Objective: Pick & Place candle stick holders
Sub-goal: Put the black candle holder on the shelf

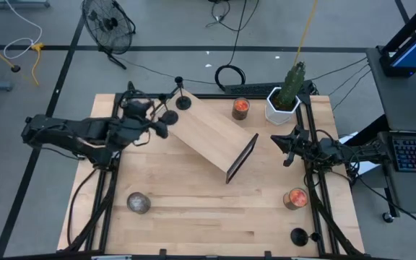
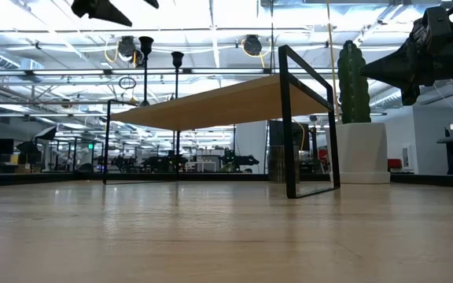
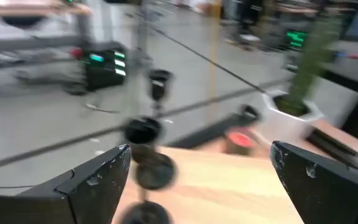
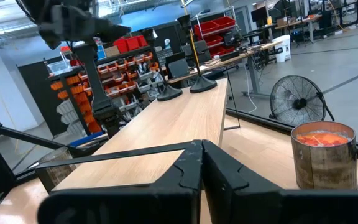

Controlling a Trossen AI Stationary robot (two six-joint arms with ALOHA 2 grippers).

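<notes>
Two black candle stick holders stand by their disc bases on the far-left end of the wooden shelf (image 1: 215,137): one (image 1: 184,102) at the far corner, one (image 1: 170,115) nearer my left gripper. They also show in the left wrist view, one holder (image 3: 146,168) close and the other holder (image 3: 159,81) beyond it. My left gripper (image 3: 201,174) is open, above the shelf's end, just short of the near holder. A third holder (image 1: 298,235) stands on the table at the near right. My right gripper (image 4: 201,165) is shut and empty beside the shelf's right end.
A white pot with a green cactus (image 1: 284,97) and a candle jar (image 1: 241,108) stand at the far side. Another candle jar (image 1: 295,197) stands near the right edge, and a grey jar stands at the near left. The shelf lies slantwise across the table's middle.
</notes>
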